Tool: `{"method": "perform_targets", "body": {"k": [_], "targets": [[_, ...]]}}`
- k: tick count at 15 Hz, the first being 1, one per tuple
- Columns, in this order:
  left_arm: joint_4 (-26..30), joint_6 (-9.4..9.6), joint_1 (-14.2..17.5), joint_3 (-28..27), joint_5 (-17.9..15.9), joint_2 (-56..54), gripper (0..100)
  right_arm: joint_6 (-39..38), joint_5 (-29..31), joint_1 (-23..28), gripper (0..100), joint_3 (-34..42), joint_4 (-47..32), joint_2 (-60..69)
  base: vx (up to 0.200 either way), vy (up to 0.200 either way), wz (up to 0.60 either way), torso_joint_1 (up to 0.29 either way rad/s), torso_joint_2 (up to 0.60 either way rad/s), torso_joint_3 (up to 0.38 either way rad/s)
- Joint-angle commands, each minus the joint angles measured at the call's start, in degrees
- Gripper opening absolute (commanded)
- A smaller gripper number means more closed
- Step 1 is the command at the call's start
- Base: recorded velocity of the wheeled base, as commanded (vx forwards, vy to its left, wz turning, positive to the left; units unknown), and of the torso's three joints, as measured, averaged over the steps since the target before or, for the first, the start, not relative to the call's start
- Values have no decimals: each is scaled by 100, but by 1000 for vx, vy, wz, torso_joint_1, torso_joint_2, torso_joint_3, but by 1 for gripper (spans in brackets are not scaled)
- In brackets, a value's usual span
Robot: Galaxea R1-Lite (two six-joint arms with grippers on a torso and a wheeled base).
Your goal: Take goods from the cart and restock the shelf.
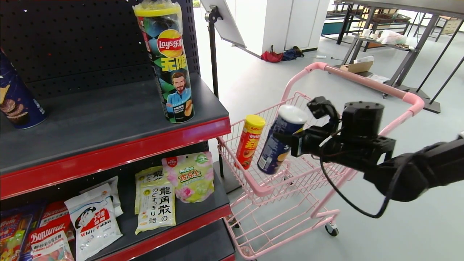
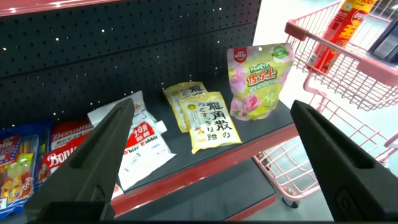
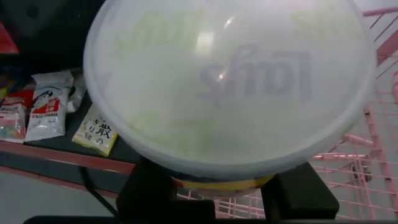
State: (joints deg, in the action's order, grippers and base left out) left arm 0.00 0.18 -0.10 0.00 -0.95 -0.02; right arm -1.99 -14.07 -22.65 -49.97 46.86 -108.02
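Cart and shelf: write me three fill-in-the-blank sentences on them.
The right gripper is shut on a blue can with a ____ lid.
The yellow can leans in the cart, whose frame is ____.
The left gripper is ____, facing the bags on the lower shelf.
Missing words: white; pink; open.

Brand logos and print on the shelf can (image 1: 170,61), yellow can (image 1: 249,141), blue can (image 1: 273,148) and snack bags (image 1: 156,203)
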Motion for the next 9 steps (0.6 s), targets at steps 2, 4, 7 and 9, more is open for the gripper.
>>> {"method": "perform_targets", "body": {"k": [2,4,7,9], "targets": [[0,-1,1,0,-2,2,100,251,1257,33,0,-672,-2164,2769,0,0,0,0,0,0],[0,-1,1,0,-2,2,100,260,2585,33,0,-382,-3262,3894,0,0,0,0,0,0],[0,-1,1,0,-10,2,100,260,2593,824,0,1024,-5336,6249,0,0,0,0,0,0],[0,-1,1,0,-19,2,100,295,2637,1289,0,1657,-6119,7163,0,0,0,0,0,0]]}}
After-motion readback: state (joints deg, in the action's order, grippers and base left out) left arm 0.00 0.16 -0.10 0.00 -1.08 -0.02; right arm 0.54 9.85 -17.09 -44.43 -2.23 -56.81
